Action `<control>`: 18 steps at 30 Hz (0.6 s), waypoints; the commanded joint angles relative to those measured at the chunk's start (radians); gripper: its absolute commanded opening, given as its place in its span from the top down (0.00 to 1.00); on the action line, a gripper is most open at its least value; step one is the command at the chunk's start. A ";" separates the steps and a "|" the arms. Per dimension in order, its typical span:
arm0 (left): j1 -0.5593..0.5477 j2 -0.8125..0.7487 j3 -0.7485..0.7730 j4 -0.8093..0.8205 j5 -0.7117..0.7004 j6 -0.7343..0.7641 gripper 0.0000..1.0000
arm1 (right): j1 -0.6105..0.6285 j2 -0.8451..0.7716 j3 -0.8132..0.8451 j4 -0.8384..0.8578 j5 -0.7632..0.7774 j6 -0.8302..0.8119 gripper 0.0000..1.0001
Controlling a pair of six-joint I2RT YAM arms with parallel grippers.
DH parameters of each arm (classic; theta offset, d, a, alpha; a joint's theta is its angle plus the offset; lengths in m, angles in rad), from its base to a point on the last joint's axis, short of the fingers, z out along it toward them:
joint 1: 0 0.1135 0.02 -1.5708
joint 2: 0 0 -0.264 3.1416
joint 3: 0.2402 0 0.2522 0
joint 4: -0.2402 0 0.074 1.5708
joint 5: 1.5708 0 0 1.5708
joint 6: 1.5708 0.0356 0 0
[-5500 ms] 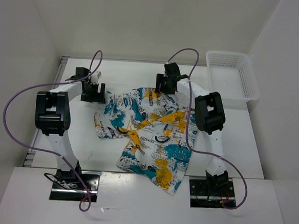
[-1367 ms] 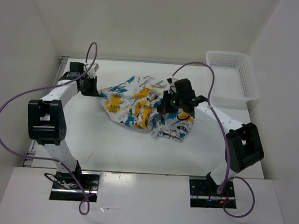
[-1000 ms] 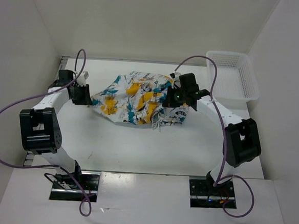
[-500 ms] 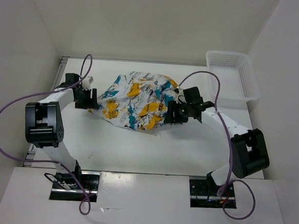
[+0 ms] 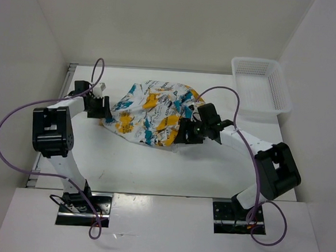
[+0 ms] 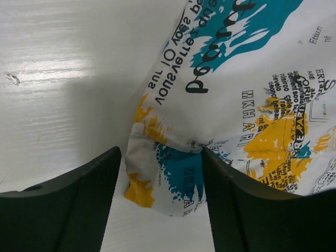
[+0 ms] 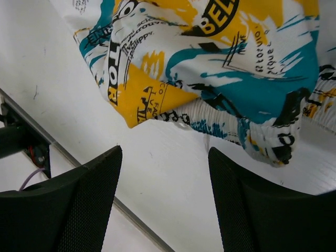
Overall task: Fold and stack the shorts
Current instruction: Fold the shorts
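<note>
Shorts [image 5: 152, 109] x1, L hand [image 5: 103, 108], R hand [image 5: 185, 133], basket [image 5: 257, 60] x1.

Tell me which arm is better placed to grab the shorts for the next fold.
Left, probably. The left gripper is open with a corner of the shorts lying between its jaws. The right gripper is open too, but bare table shows between its jaws, the fabric edge just ahead.

A lab test cell: plain white panels [image 5: 163, 27] enclose the white table [image 5: 153, 165].
</note>
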 commanded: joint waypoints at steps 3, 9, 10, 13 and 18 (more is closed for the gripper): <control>0.005 0.023 0.001 0.023 0.033 0.005 0.37 | -0.001 0.024 0.073 0.046 0.055 0.011 0.25; 0.005 0.034 0.010 0.002 0.033 0.005 0.80 | -0.061 0.049 0.047 0.056 0.074 0.078 0.22; 0.005 0.022 0.010 -0.007 0.033 0.005 0.85 | -0.070 0.049 0.029 0.073 0.086 0.091 0.22; 0.005 0.011 0.010 -0.027 0.044 0.005 0.98 | -0.081 0.033 0.019 0.148 0.086 0.124 0.22; 0.005 -0.022 0.019 -0.058 0.101 0.005 1.00 | -0.081 0.096 0.049 0.174 0.034 0.125 0.25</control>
